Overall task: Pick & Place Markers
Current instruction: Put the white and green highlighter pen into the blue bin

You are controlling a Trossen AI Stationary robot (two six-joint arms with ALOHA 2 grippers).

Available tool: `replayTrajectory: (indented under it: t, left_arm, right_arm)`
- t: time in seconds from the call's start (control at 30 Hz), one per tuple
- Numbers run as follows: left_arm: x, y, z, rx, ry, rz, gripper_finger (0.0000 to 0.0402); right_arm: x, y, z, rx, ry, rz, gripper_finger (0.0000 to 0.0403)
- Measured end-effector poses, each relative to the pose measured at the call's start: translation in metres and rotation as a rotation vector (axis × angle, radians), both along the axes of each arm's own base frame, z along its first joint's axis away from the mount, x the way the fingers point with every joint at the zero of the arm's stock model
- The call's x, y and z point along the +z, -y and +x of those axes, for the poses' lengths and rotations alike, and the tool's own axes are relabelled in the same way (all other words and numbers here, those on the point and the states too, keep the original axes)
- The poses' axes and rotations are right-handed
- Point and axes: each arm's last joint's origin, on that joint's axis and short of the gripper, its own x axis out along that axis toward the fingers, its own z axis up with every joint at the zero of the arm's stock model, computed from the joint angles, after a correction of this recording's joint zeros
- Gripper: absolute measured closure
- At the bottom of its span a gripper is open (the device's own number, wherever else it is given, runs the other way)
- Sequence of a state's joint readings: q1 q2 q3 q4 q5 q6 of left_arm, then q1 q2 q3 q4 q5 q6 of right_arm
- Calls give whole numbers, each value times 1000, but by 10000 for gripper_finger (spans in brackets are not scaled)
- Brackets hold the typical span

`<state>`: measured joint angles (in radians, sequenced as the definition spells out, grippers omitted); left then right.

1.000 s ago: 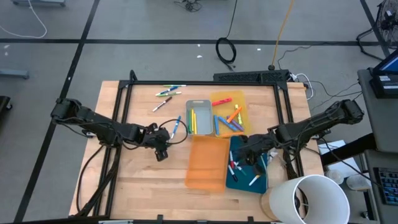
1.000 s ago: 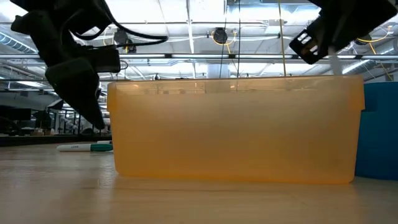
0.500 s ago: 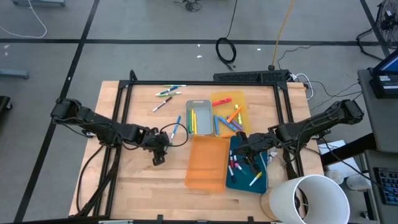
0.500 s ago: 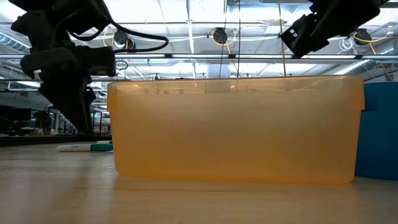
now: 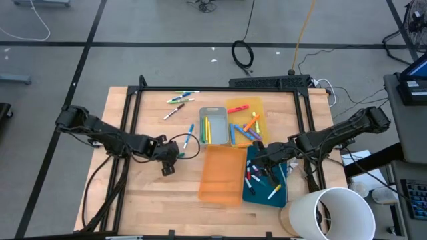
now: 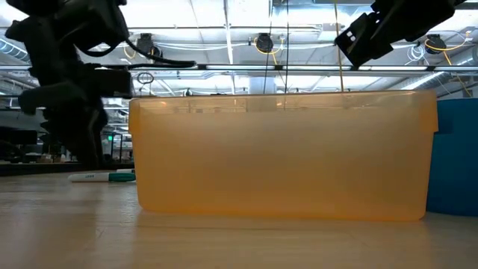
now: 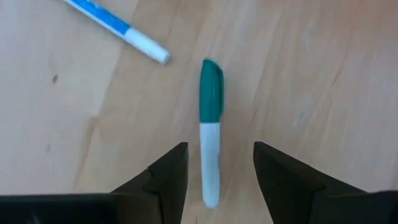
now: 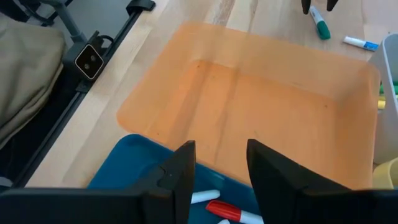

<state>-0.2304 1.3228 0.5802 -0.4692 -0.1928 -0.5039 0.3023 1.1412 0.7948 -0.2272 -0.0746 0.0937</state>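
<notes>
- High view: the left gripper (image 5: 167,160) hangs over the bare wooden table (image 5: 147,193), left of the empty translucent orange plastic tray (image 5: 221,175); whether its fingers are parted cannot be told from here. A blue-and-white marker (image 5: 189,137) lies just beyond it. The right gripper (image 5: 265,162) is above the dark blue rectangular tray (image 5: 255,195), which holds several markers. More markers lie in the grey tray (image 5: 213,125), in the shallow orange tray (image 5: 248,123) and loose at the table's far edge.
- Low view: the orange tray's wall fills the middle; a green-capped white marker (image 6: 102,177) lies on the table to its left, beside the left arm.
- Left wrist view: the left gripper's fingers (image 7: 163,179) stand spread, with the green-capped marker's white barrel lying between them, not pinched.
- Right wrist view: the right gripper's fingers (image 8: 177,174) are apart and hold nothing, above the blue tray's edge, where a red marker (image 8: 233,213) lies.
</notes>
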Motion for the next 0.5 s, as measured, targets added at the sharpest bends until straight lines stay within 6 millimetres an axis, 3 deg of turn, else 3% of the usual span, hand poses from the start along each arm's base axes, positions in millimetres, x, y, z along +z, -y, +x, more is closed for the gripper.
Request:
replayTrajectory:
  t: [0.33, 0.5]
  left_arm:
    - [-34, 1, -25, 57, 22, -26, 215]
    - [-35, 2, -23, 24, 61, 7, 215]
  right_arm:
    - [3, -1, 2, 11, 38, -4, 273]
    - [3, -1, 2, 17, 44, -11, 273]
